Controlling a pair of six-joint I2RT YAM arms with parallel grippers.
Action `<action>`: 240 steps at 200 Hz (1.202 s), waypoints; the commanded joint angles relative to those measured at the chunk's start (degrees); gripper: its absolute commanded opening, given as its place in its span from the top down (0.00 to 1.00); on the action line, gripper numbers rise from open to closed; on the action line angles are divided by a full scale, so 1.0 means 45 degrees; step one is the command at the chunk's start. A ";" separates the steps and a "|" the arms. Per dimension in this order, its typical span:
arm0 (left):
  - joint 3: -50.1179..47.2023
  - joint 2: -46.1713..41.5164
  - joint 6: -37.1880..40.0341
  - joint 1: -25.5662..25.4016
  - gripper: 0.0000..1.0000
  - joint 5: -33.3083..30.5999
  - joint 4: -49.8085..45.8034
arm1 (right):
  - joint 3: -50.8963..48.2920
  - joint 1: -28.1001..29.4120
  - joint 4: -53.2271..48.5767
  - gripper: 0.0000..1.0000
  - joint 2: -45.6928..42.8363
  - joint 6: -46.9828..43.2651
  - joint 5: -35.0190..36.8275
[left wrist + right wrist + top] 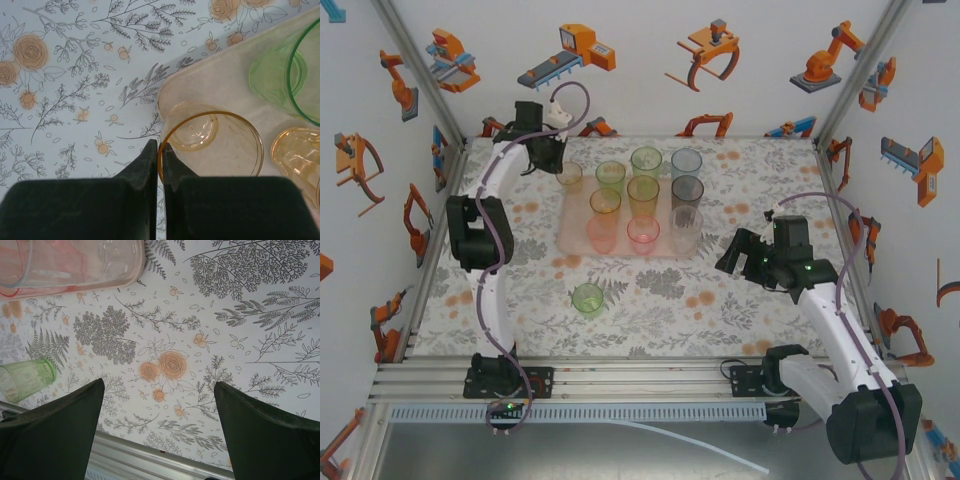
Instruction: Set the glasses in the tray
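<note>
The pale pink tray point(576, 240) lies mid-table and carries several upright tumblers: green, amber, pink, grey and clear. My left gripper point(548, 158) is at the tray's far left corner, shut on the rim of an amber tumbler point(210, 145) that is held above the tray point(225, 92); one finger is inside the rim, one outside. A green tumbler point(287, 75) and another amber one point(297, 155) stand beside it. A lone green tumbler point(587, 299) stands on the tabletop in front of the tray, also the green tumbler point(25, 380) in the right wrist view. My right gripper point(745, 257) hangs open and empty, right of the tray.
The floral tabletop point(740, 310) has free room in front of and right of the tray. An aluminium rail point(620, 378) runs along the near edge. Enclosure walls with robot pictures close in the sides and back. The tray's near right corner point(135, 265) shows at the right wrist view's top.
</note>
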 commanded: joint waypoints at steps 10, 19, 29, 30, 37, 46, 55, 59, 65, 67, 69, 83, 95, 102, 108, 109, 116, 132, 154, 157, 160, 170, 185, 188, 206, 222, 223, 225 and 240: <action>0.1057 0.0533 -0.0177 -0.0191 0.90 0.0290 -0.0091 | 0.0333 -0.0041 0.0145 0.19 0.0012 0.0151 0.0320; 0.1328 0.0734 -0.0218 -0.0242 0.90 0.0333 -0.0206 | 0.0328 -0.0036 0.0237 0.19 0.0046 0.0155 0.0308; 0.1640 0.0930 -0.0259 -0.0290 0.90 0.0332 -0.0302 | 0.0328 -0.0031 0.0302 0.19 0.0137 0.0169 0.0288; 0.1656 0.0949 -0.0260 -0.0287 0.90 0.0321 -0.0306 | 0.0328 -0.0036 0.0304 0.19 0.0150 0.0181 0.0287; 0.1817 0.1067 -0.0248 -0.0333 0.90 0.0293 -0.0351 | 0.0328 -0.0039 0.0324 0.19 0.0199 0.0173 0.0248; 0.1998 0.1187 -0.0221 -0.0397 0.90 0.0261 -0.0421 | 0.0329 -0.0041 0.0326 0.19 0.0265 0.0165 0.0246; 0.2133 0.1307 -0.0183 -0.0454 0.90 0.0169 -0.0475 | 0.0324 -0.0022 0.0326 0.19 0.0275 0.0156 0.0247; 0.2196 0.1357 -0.0164 -0.0487 0.90 0.0145 -0.0503 | 0.0315 -0.0039 0.0326 0.19 0.0263 0.0155 0.0265; 0.2241 0.1414 -0.0140 -0.0509 0.90 0.0096 -0.0523 | 0.0290 -0.0037 0.0326 0.19 0.0254 0.0138 0.0285; 0.2263 0.1432 -0.0137 -0.0520 0.90 0.0085 -0.0524 | 0.0275 -0.0031 0.0326 0.19 0.0254 0.0135 0.0285; 0.2284 0.1436 -0.0132 -0.0528 0.90 0.0063 -0.0525 | 0.0281 -0.0029 0.0326 0.19 0.0244 0.0139 0.0286; 0.2333 0.1532 -0.0104 -0.0556 0.90 0.0036 -0.0557 | 0.0202 -0.0029 0.0341 0.19 0.0203 0.0135 0.0322; 0.2402 0.1601 -0.0104 -0.0576 0.90 0.0051 -0.0562 | 0.0122 -0.0048 0.0383 0.19 0.0168 0.0135 0.0325; 0.2414 0.1647 -0.0084 -0.0576 0.90 0.0033 -0.0571 | 0.0071 -0.0042 0.0403 0.19 0.0166 0.0147 0.0325; 0.2439 0.1688 -0.0084 -0.0576 0.90 -0.0013 -0.0580 | 0.0038 -0.0042 0.0405 0.19 0.0168 0.0141 0.0344; 0.2446 0.1699 -0.0084 -0.0576 0.90 -0.0008 -0.0572 | 0.0037 -0.0042 0.0405 0.19 0.0166 0.0147 0.0344; 0.2478 0.1729 -0.0094 -0.0571 0.90 -0.0035 -0.0594 | 0.0016 -0.0051 0.0409 0.19 0.0163 0.0136 0.0344; 0.2474 0.1805 -0.0071 -0.0566 0.90 -0.0092 -0.0647 | -0.0020 -0.0041 0.0405 0.19 0.0173 0.0151 0.0344; 0.2457 0.1885 -0.0011 -0.0571 0.90 -0.0202 -0.0687 | -0.0013 -0.0031 0.0405 0.19 0.0166 0.0102 0.0383; 0.2456 0.1891 0.0003 -0.0575 0.90 -0.0206 -0.0696 | -0.0012 -0.0026 0.0414 0.19 0.0181 0.0103 0.0383; 0.2466 0.1904 0.0022 -0.0571 0.90 -0.0202 -0.0695 | -0.0022 -0.0035 0.0420 0.19 0.0182 0.0096 0.0383; 0.2454 0.1896 0.0013 -0.0575 0.90 -0.0184 -0.0716 | -0.0022 -0.0042 0.0439 0.19 0.0217 0.0128 0.0374; 0.2477 0.1925 0.0030 -0.0576 0.89 -0.0182 -0.0699 | -0.0012 -0.0046 0.0492 0.19 0.0260 0.0144 0.0335; 0.2481 0.1926 0.0042 -0.0566 0.89 -0.0196 -0.0708 | -0.0017 -0.0042 0.0501 0.19 0.0261 0.0135 0.0329; 0.2494 0.1933 0.0111 -0.0576 0.89 -0.0248 -0.0712 | -0.0020 -0.0043 0.0502 0.19 0.0242 0.0171 0.0325; 0.2495 0.1964 0.0167 -0.0573 0.88 -0.0247 -0.0761 | -0.0043 -0.0039 0.0502 0.19 0.0188 0.0161 0.0343; 0.2503 0.1964 0.0159 -0.0575 0.87 -0.0252 -0.0760 | -0.0043 -0.0040 0.0502 0.19 0.0185 0.0157 0.0344; 0.2500 0.1955 0.0172 -0.0571 0.87 -0.0251 -0.0764 | -0.0048 -0.0041 0.0502 0.19 0.0183 0.0154 0.0344; 0.2493 0.1960 0.0194 -0.0570 0.87 -0.0253 -0.0801 | -0.0072 -0.0039 0.0502 0.19 0.0166 0.0184 0.0344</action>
